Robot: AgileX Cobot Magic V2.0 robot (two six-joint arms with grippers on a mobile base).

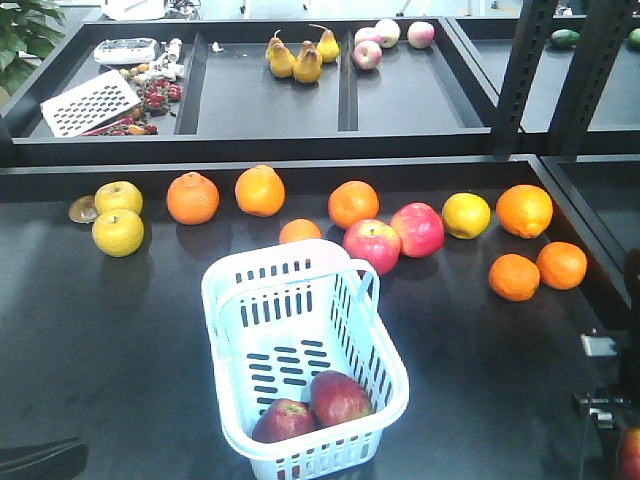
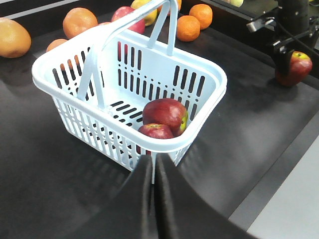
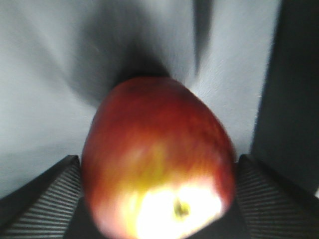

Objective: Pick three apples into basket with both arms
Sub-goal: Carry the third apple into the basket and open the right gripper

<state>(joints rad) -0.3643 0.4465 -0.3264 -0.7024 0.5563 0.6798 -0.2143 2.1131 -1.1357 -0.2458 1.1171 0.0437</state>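
Step in hand: third apple is held by the right gripper; two apples already lie in the basket, so I judge the task about two thirds done.
Basket position: lower centre of the front view, on the dark table; handles folded upright.
Apples in basket: touching each other, at the near end of the basket floor in the front view; centre of the left wrist view.
Right gripper: fingers closed on either side of the third apple, stem end towards the wrist camera; in the left wrist view it sits at the upper right, well apart from the basket.
Left gripper: fingers pressed together with nothing between them, bottom centre of its own view, just beside the basket rim.
Next move: judged to call for carrying the apple over the rim, clear of the upright handles, then releasing it into the free floor area.
Risk: a release too high may bounce the apple against the two inside.
Distractors: pink-red apples and oranges sit across the middle of the front view; not task items.
Hidden or unclear: right wrist view is blurred; right arm is cut off at the lower right edge of the front view, where only a sliver of apple shows; left arm is barely visible at the lower left corner.
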